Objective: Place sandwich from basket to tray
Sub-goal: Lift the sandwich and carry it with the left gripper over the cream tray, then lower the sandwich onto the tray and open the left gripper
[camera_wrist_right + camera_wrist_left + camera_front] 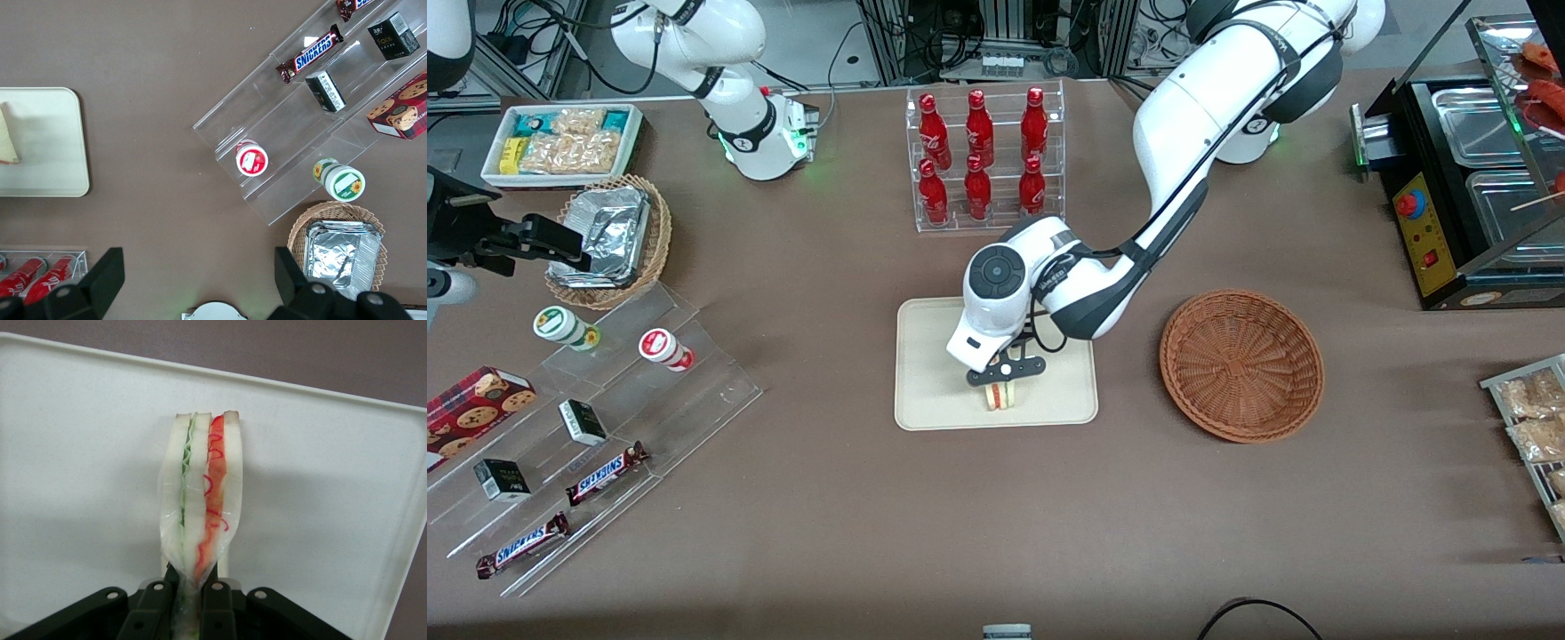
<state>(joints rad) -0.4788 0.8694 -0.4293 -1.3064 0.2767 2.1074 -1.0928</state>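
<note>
Sandwich [1000, 396] is held just above the tray [925, 391], edge down, near the tray's rim that is closest to the front camera. It has pale bread with a green layer and a red layer, and clear wrap around it. The gripper [1002, 377] is right above it, and its two black fingers [157, 611] are squeezed tight on the thin end of the sandwich [203, 500]. In the wrist view the sandwich stands up from the fingers with the cream tray [80, 453] all around it.

The tray is the middle thing on the brown table [996, 516]. Beside the tray, toward the working arm's end of the table, is the round brown basket [1241, 364], and only its bare woven inside shows. It is near the tray but not touching it. Farther from the front camera than the tray is a clear rack of red bottles [983, 156]. Toward the parked arm's end of the table, well apart from the tray, are clear steps [605, 427] with chocolate bars [605, 473] and small boxes on them, and a lighter basket with silver foil [609, 240] inside.
</note>
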